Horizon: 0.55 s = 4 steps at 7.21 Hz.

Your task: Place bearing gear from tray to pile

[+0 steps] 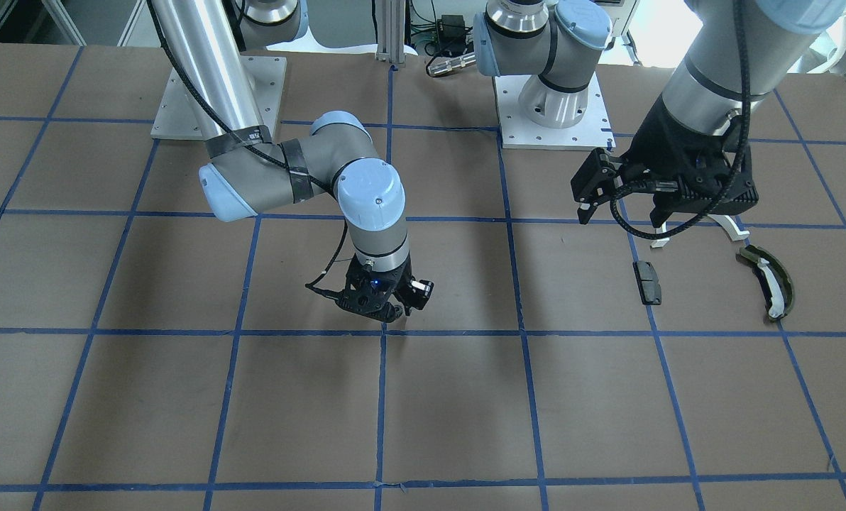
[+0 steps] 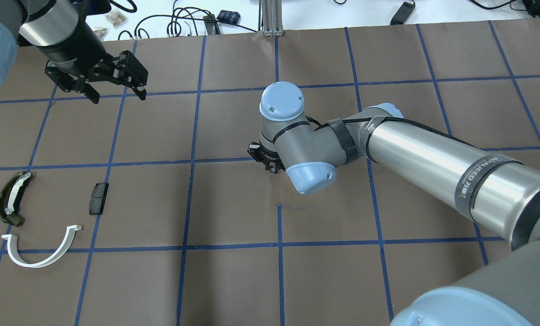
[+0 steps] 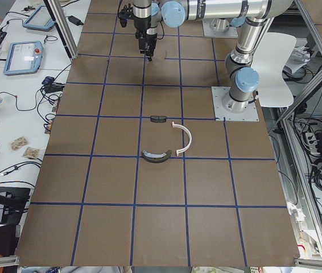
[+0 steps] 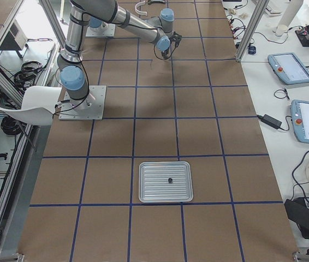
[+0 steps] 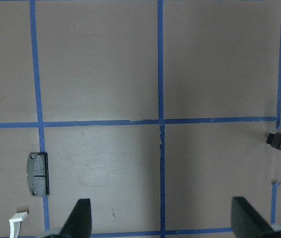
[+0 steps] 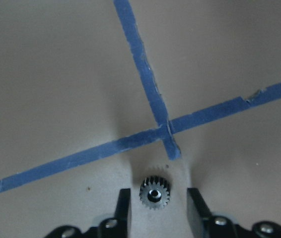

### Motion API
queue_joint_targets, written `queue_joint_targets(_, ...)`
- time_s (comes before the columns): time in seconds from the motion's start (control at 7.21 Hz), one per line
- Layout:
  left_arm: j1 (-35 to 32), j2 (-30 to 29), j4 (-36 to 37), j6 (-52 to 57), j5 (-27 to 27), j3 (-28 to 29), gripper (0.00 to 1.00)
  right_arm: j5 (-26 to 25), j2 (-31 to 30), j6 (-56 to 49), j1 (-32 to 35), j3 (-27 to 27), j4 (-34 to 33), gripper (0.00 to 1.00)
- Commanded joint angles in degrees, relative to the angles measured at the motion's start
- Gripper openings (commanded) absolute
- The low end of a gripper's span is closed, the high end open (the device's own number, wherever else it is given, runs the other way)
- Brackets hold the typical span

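Note:
A small steel bearing gear [image 6: 155,192] lies on the brown table beside a blue tape crossing, between my right gripper's [image 6: 155,206] fingers with a gap on each side; the jaws are open. This gripper [image 1: 393,311] hangs low at the table's middle. The pile lies far off: a white half-ring [image 2: 41,251], a dark olive curved piece [image 2: 12,199] and a black block [image 2: 98,198]. My left gripper [image 2: 116,88] is open and empty, raised beyond the pile. The metal tray [image 4: 165,196] sits at the other end, holding one small dark part [image 4: 169,179].
The two arm base plates [image 1: 554,124] stand at the table's robot side. My right arm's elbow and forearm [image 2: 433,158] reach over the table's right half. Cables and tablets lie past the table's edges.

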Motion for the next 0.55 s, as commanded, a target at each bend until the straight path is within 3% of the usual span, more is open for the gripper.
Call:
queue_joint_targets(0.0, -0.29, -1.91, -0.13, -0.92, -0.11, -0.24, 1.00, -0.62, -1.16, -2.28, -1.17, -4.71, 7.70, 1.00)
queue_joint_targets(0.28, -3.79, -4.45, 2.65, -4.69, -0.12, -1.02, 1.00, -0.97, -7.12, -16.11, -7.46, -8.50, 20.96, 1.00)
queue_joint_targets(0.42, -8.25, -6.99, 8.42, -9.06, -0.03, -3.55, 1.00, -0.97, -10.02, -24.80, -12.64, -8.60, 24.85, 1.00)
